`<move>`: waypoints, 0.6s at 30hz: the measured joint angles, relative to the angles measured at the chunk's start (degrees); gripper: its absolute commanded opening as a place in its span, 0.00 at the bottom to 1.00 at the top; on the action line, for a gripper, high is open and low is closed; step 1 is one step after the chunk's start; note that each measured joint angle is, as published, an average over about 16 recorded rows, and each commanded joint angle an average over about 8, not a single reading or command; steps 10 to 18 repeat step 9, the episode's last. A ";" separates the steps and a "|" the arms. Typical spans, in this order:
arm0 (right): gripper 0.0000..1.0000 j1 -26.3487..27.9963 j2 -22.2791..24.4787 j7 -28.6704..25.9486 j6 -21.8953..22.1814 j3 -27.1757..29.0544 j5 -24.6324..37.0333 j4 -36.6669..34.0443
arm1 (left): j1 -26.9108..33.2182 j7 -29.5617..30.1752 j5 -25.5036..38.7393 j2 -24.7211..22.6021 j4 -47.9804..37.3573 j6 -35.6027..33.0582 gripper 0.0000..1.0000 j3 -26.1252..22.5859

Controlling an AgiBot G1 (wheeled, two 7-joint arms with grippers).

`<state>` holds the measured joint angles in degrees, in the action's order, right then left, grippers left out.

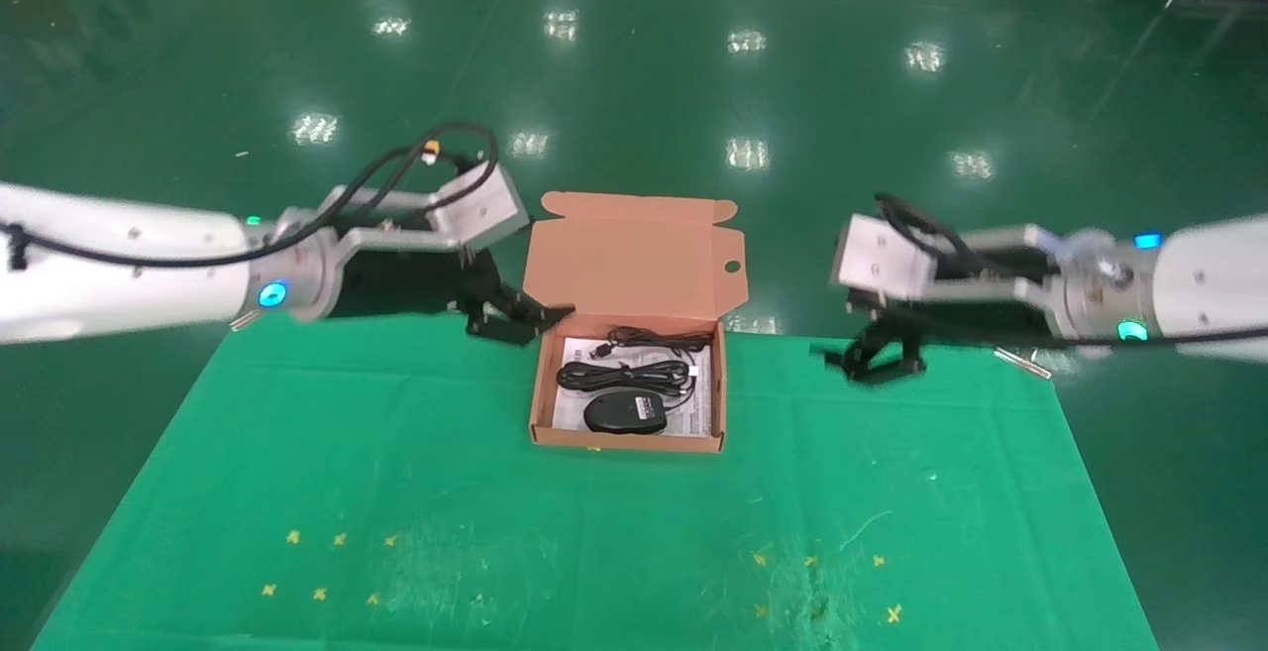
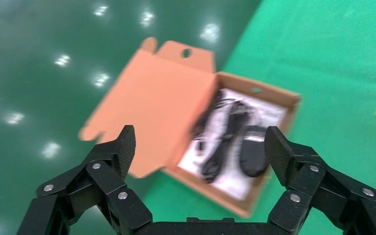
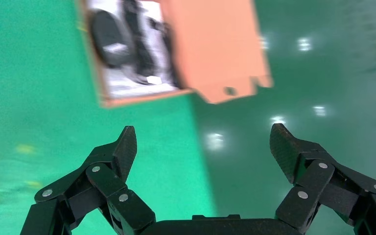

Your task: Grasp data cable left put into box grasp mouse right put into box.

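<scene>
The orange-brown box (image 1: pixel 542 385) stands open at the far middle of the green table, its flap lid (image 1: pixel 628 255) raised behind it. Inside, on a white leaflet, lies the black data cable (image 1: pixel 622 375) bundle, with the black mouse (image 1: pixel 624 412) in front of it. Both also show in the left wrist view, the cable (image 2: pixel 223 140) beside the mouse (image 2: pixel 253 155), and in the right wrist view the mouse (image 3: pixel 108 37). My left gripper (image 1: pixel 520 317) hangs open just left of the box (image 2: pixel 203 182). My right gripper (image 1: pixel 870 359) hangs open well to the right, over the table's far edge.
The green cloth table (image 1: pixel 614 532) ends just behind the box; beyond it is glossy green floor (image 1: pixel 634 66). Small yellow cross marks (image 1: pixel 327 567) dot the near part of the cloth on both sides.
</scene>
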<state>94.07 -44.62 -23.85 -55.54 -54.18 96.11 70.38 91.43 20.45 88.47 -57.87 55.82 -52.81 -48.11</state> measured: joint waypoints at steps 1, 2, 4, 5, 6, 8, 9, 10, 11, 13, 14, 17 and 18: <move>1.00 -0.77 0.23 0.31 -0.71 0.90 -1.29 0.08 | -0.71 -0.23 -1.11 0.55 0.42 -0.79 1.00 0.77; 1.00 -1.53 0.45 0.61 -1.42 1.79 -2.55 0.15 | -1.41 -0.46 -2.21 1.08 0.84 -1.56 1.00 1.52; 1.00 -2.30 0.68 0.92 -2.13 2.69 -3.83 0.23 | -2.13 -0.69 -3.32 1.63 1.26 -2.34 1.00 2.28; 1.00 -2.67 0.79 1.08 -2.48 3.14 -4.46 0.26 | -2.47 -0.80 -3.86 1.89 1.47 -2.72 1.00 2.66; 1.00 -3.05 0.90 1.23 -2.83 3.58 -5.09 0.30 | -2.83 -0.92 -4.41 2.16 1.68 -3.11 1.00 3.04; 1.00 -3.82 1.13 1.54 -3.54 4.48 -6.37 0.38 | -3.54 -1.15 -5.52 2.71 2.10 -3.89 1.00 3.80; 1.00 -4.20 1.24 1.69 -3.90 4.93 -7.01 0.41 | -3.89 -1.26 -6.07 2.98 2.31 -4.28 1.00 4.18; 1.00 -4.20 1.24 1.69 -3.90 4.93 -7.01 0.41 | -3.89 -1.26 -6.07 2.98 2.31 -4.28 1.00 4.18; 1.00 -4.20 1.24 1.69 -3.90 4.93 -7.01 0.41 | -3.89 -1.26 -6.07 2.98 2.31 -4.28 1.00 4.18; 1.00 -4.20 1.24 1.69 -3.90 4.93 -7.01 0.41 | -3.89 -1.26 -6.07 2.98 2.31 -4.28 1.00 4.18; 1.00 -4.20 1.24 1.69 -3.90 4.93 -7.01 0.41 | -3.89 -1.26 -6.07 2.98 2.31 -4.28 1.00 4.18; 1.00 -4.20 1.24 1.69 -3.90 4.93 -7.01 0.41 | -3.89 -1.26 -6.07 2.98 2.31 -4.28 1.00 4.18; 1.00 -4.20 1.24 1.69 -3.90 4.93 -7.01 0.41 | -3.89 -1.26 -6.07 2.98 2.31 -4.28 1.00 4.18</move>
